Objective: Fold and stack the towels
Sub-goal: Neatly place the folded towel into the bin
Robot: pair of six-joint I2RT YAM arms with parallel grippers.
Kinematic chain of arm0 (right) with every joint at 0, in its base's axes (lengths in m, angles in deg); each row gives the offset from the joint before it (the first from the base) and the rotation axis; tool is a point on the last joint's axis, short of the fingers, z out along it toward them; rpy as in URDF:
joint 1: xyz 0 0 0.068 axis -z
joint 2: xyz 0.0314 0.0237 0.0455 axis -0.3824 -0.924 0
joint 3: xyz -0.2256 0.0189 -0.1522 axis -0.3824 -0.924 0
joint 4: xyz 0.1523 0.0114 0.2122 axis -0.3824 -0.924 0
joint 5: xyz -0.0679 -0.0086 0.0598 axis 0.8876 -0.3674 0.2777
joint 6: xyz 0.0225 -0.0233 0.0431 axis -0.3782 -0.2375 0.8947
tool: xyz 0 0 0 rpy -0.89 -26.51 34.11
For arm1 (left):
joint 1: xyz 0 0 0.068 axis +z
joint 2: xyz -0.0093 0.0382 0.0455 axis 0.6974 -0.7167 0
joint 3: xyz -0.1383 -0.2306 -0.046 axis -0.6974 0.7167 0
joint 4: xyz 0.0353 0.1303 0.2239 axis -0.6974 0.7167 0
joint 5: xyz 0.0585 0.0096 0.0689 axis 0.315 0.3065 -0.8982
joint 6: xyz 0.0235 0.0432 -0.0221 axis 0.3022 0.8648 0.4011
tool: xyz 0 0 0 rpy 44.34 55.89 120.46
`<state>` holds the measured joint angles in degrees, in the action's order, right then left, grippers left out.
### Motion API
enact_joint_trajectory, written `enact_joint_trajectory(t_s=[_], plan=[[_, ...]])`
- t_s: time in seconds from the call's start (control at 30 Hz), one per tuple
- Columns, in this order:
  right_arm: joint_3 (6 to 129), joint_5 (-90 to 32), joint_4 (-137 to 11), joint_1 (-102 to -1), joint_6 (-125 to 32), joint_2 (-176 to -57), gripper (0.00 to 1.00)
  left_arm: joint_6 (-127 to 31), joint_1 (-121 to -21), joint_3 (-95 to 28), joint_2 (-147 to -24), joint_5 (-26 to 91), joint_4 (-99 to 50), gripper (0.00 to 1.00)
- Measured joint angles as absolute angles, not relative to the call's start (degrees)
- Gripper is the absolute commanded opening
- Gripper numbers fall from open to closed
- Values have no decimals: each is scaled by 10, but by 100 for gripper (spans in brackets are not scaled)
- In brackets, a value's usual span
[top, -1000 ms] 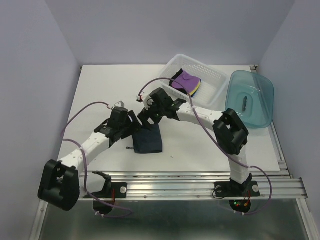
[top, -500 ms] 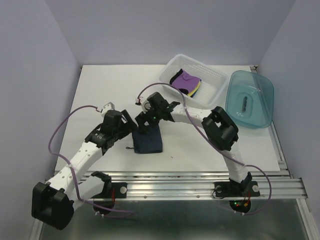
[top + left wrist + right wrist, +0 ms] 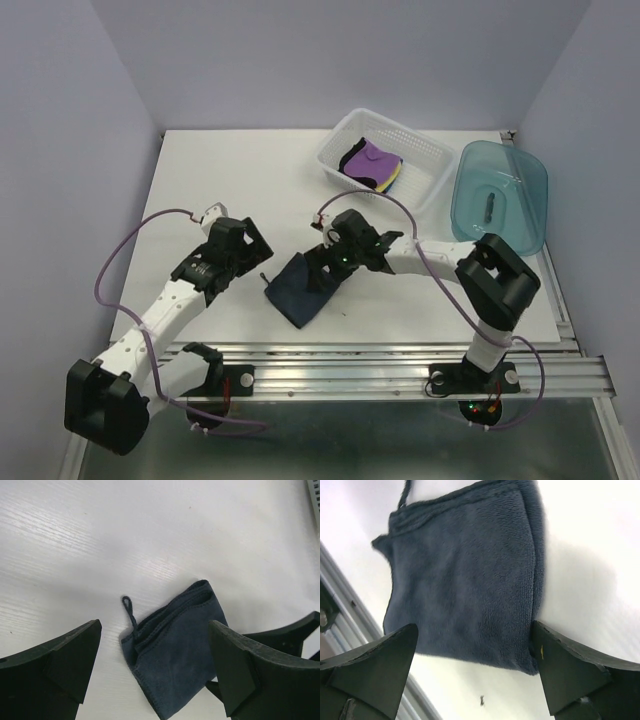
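**A:** Where is the slate towel [image 3: 298,290] now?

**B:** On the table [image 3: 200,180], near the front rail and between the two arms. It lies folded into a small layered rectangle, skewed to the table edge, with its hanging loop [image 3: 130,609] poking out of one corner.

**A:** And the hands?

**B:** Neither holds anything. The right hand [image 3: 474,627] hovers low over the towel with its fingers spread wide, one of them right at the folded edge. The left hand [image 3: 154,627] is also spread, standing just off the loop corner and clear of the cloth.

**A:** So what is the step?

**B:** I judge it to be closing out this fold: either one more halving or a pick-up to start the stack. The other towels [image 3: 375,162] sit bunched in the basket [image 3: 335,140], well apart.

**A:** How would you do it well?

**B:** Bring the right hand down square to the folded edge, not at a slant, so both fingers catch every layer. A pinch on the top layer alone will likely peel the fold open. Grip a little inside the edge, lift low and slow, and keep the loop trailing so it does not snag. The left hand can pin the opposite corner if the cloth slides, since the table looks slick
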<state>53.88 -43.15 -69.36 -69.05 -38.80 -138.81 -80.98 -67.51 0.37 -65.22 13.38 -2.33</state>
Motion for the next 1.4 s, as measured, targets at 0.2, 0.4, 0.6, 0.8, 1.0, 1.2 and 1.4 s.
enact_joint_trajectory(t_s=[0.2, 0.4, 0.6, 0.8, 1.0, 1.2, 1.4], plan=[[509, -383, -682, -691, -357, -1332, 100, -806, -675, 4, -668, 136, -28, 99], [569, -317, -706, -690, -357, -1376, 93, -805, -675, 4, -669, 136, -33, 99], [611, -281, -734, -696, -385, -1425, 88, -805, -675, 4, -665, 135, -33, 99], [610, -273, -755, -718, -408, -1427, 84, -805, -674, 4, -665, 135, -35, 99], [614, -232, -761, -740, -424, -1444, 71, -805, -674, 4, -665, 134, -36, 99], [620, -181, -762, -752, -422, -1453, 43, -805, -674, 4, -665, 134, -36, 99], [620, -173, -759, -758, -410, -1454, 15, -805, -674, 4, -665, 134, -36, 99]])
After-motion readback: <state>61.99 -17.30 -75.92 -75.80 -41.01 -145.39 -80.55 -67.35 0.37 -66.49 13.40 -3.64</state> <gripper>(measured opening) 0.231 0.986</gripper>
